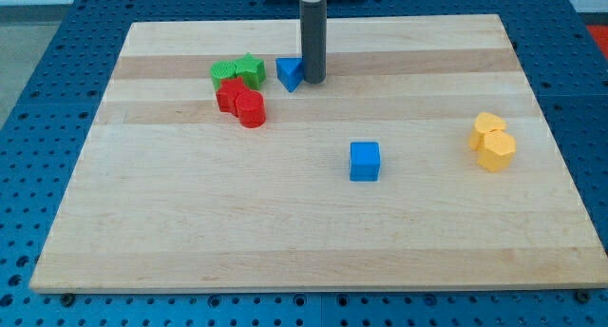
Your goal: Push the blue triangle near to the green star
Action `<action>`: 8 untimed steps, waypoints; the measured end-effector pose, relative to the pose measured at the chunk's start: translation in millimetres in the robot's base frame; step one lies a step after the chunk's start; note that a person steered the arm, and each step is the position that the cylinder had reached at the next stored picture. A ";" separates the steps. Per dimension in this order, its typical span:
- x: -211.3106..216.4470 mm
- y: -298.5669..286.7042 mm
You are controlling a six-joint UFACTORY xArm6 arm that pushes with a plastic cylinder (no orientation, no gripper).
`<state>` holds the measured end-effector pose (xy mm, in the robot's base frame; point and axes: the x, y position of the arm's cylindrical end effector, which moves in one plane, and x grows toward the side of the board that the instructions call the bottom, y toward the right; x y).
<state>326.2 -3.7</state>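
The blue triangle (289, 73) lies near the view's top, left of centre. The green star (250, 69) sits just to its left, a small gap between them. My tip (313, 81) is down on the board right against the triangle's right side. A second green block (224, 74) touches the star's left side.
A red block (228, 96) and a red cylinder (251, 109) sit just below the green blocks. A blue cube (364, 162) stands near the board's middle. Two yellow blocks (492, 141) sit at the view's right. The wooden board (142, 222) rests on a blue pegboard table.
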 end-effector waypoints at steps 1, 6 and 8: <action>-2.7 2.7; -17.9 -3.7; -13.2 -3.7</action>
<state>313.0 -7.3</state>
